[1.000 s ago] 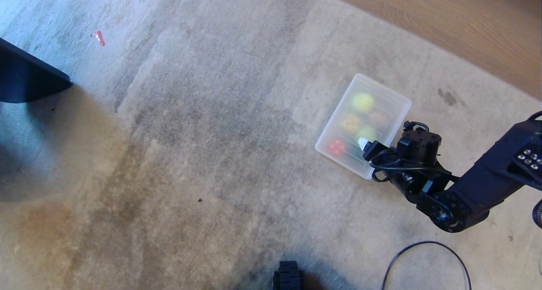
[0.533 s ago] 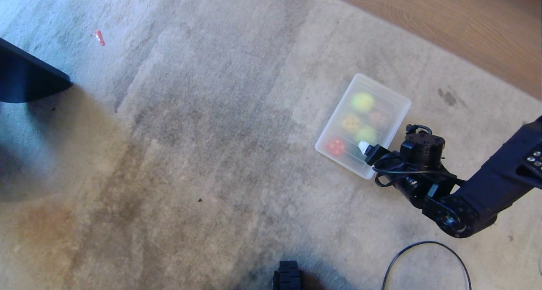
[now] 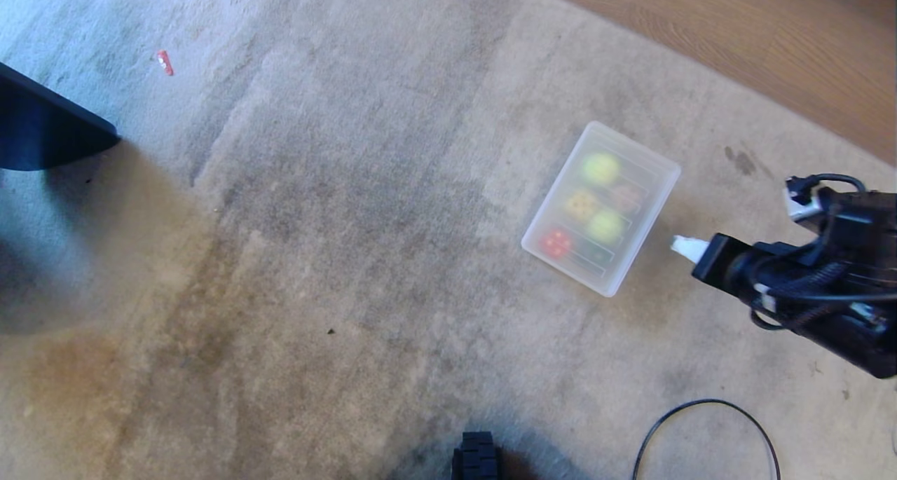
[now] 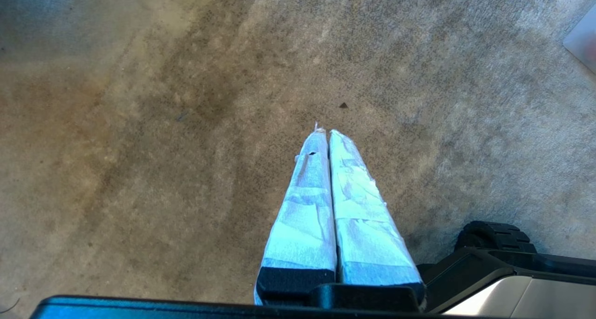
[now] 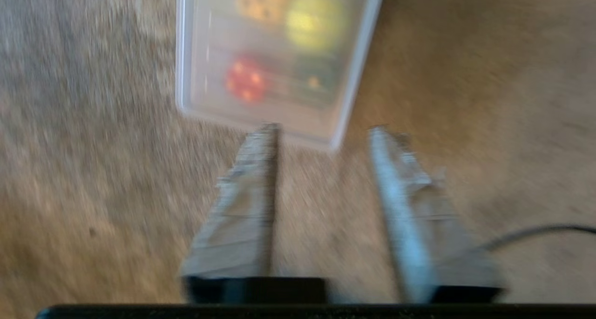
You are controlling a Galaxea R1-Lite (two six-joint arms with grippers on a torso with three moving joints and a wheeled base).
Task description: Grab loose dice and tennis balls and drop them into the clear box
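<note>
The clear box (image 3: 564, 186) stands on the carpet right of centre. Inside it lie two tennis balls (image 3: 600, 168) (image 3: 605, 225) and dice: yellow (image 3: 581, 204), red (image 3: 556, 242), a dark green one (image 3: 594, 252) and a brownish one (image 3: 626, 195). My right gripper (image 3: 683, 247) hangs to the right of the box, clear of it. In the right wrist view the right gripper (image 5: 326, 130) is open with only carpet between its fingers, and the box (image 5: 186, 53) lies just beyond them. My left gripper (image 4: 325, 132) is shut and empty over bare carpet.
A dark piece of furniture (image 3: 42, 126) juts in at the far left. A small red scrap (image 3: 164, 62) lies on the carpet at the back left. A black cable loop (image 3: 701, 424) lies front right. Wood floor (image 3: 736, 38) borders the carpet at the back right.
My right arm has drawn back to the right, from over the box's near corner to the carpet beside it. That corner of the box now shows. The box and its contents have not moved.
</note>
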